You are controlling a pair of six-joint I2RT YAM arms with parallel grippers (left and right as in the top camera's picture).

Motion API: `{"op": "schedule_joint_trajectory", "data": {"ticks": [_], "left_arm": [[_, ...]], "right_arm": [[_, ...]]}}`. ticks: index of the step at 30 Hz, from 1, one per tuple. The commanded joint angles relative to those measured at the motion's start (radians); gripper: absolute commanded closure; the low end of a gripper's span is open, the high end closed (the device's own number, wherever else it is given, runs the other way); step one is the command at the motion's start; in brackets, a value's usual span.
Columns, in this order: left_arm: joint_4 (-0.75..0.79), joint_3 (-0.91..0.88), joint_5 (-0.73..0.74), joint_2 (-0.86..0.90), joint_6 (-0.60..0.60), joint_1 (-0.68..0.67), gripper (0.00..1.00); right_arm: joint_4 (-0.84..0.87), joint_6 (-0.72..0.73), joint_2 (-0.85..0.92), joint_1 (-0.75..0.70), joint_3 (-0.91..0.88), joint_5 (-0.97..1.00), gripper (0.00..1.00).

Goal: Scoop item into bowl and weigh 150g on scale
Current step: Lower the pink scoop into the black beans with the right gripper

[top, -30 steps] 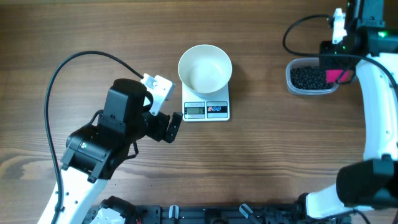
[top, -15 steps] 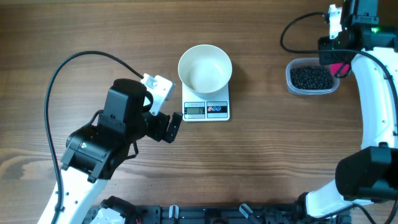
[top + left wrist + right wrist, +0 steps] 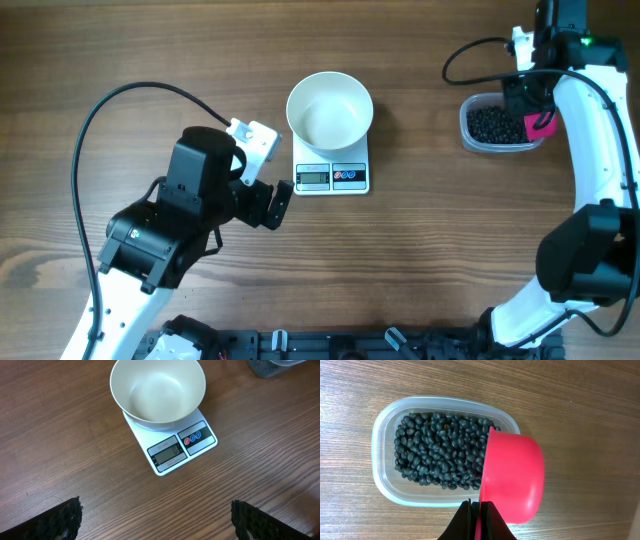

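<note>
the right gripper (image 3: 477, 512) is pinched tight on the pink scoop (image 3: 515, 477) by the tub (image 3: 378, 460); the left gripper (image 3: 157, 522) is wide open, empty; digging in could shove that tub or scatter beans (image 3: 435, 455)

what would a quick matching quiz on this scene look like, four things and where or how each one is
1 bowl
2 beans
3 pink scoop
4 left gripper

a clamped in the right gripper
b on the scale
c open, holding nothing
d in the clear tub

Pairs: 1-b, 2-d, 3-a, 4-c
</note>
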Motion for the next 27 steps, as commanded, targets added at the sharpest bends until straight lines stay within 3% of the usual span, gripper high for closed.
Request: {"op": "schedule_joint_trajectory", "data": {"ticks": [1,27], "left_arm": [[0.003,0.014,0.016,-0.004,0.008,0.005,0.0],[0.003,0.014,0.015,-0.004,0.008,0.005,0.0]], "right_arm": [[0.019,-0.002,0.055,0.0,-0.009,0.014,0.96],[0.019,0.019,0.164,0.043,-0.009,-0.153,0.96]]}}
